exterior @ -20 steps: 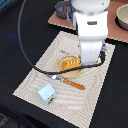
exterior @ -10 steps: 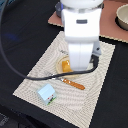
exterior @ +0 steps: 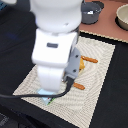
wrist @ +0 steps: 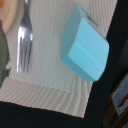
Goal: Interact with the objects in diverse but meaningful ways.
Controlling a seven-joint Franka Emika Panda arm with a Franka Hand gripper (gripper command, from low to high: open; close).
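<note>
My arm [exterior: 52, 47] is white; carton [wrist: 85, 45] pale blue; mat [wrist: 42, 65] cream, finely ribbed; fork [wrist: 22, 37] silver.

Pale blue carton [wrist: 85, 44] lying tilted on ribbed cream placemat [wrist: 45, 75], near mat's edge. Silver fork [wrist: 23, 35] on same mat, apart from carton. Dark counter [wrist: 55, 117] beyond mat. Gripper visible.

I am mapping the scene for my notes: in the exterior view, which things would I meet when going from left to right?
pale blue carton → dark saucepan → pale bowl
</note>
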